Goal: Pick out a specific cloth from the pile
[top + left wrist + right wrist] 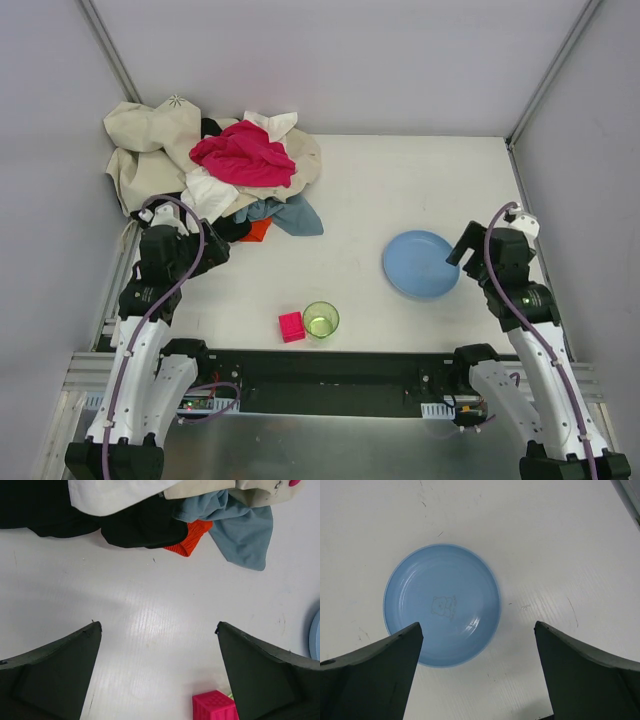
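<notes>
Left gripper hangs with its 2 fingers spread wide and nothing between them, over bare tabletop just short of the near edge of the pile. The cloth shows only as 1 small orange-red ribbed corner poking out at that edge. It is tucked under a black piece and touches a grey-blue piece. Most of it is buried, and no drawstring is visible.

It looks soft, light and limp, so it will probably bunch and stretch rather than slide out whole, and the layers above will likely drag along. The exposed corner is the only place to pinch, low against the tabletop and clear of the black fabric.

The left wrist view gives the ribbed weave and which pieces overlap it. The top view reduces the cloth to an orange fleck but shows the whole pile, with a beige sheet at the back and a magenta-pink cloth on top.

Right gripper, also spread and empty, hovers above a blue plate, well apart from the pile. A pink cube and a green cup stand near the front edge.
</notes>
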You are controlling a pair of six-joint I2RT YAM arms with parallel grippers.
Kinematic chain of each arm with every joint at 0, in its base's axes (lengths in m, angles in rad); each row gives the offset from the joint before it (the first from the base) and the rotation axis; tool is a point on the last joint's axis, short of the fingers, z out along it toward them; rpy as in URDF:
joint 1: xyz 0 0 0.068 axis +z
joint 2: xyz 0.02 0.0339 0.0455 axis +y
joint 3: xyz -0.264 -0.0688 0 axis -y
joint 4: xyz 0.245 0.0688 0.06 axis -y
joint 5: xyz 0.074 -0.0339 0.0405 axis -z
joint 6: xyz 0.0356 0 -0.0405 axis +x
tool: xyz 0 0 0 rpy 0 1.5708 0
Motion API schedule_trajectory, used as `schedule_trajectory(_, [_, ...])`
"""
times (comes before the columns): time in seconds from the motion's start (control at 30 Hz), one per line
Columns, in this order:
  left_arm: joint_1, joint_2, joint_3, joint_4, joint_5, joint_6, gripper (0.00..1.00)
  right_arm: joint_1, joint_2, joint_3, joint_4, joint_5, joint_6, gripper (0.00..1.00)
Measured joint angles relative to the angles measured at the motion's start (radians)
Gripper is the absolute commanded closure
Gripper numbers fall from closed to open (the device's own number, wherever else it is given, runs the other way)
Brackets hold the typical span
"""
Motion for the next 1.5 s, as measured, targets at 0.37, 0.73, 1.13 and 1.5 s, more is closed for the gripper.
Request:
schedule_trajectory(0.37, [0.0,-0.015,-0.031,-0.043,0.007,-0.047,0.01,0.0,0.008,-0.031,-0.065,-0.065,0.024,0.04])
schedule_trajectory(0.73, [0.0,0.165,-0.031,-0.086,0.007,-0.083,0.01,0.0,0.147,-0.053,-0.069,-0.157,0.017,0.04])
schedule_trajectory(1.13, [0.0,0.177,0.084,-0.113,0.1,-0.065,0.01,0.0,0.036,-0.063,-0.101,-0.266,0.017,0.04])
schedule_trajectory(1.5, [-0.01,0.451,0.417,-0.112,0.196,0.121,0.01,0.0,0.343,0.151,-0.009,-0.359,0.003,0.04])
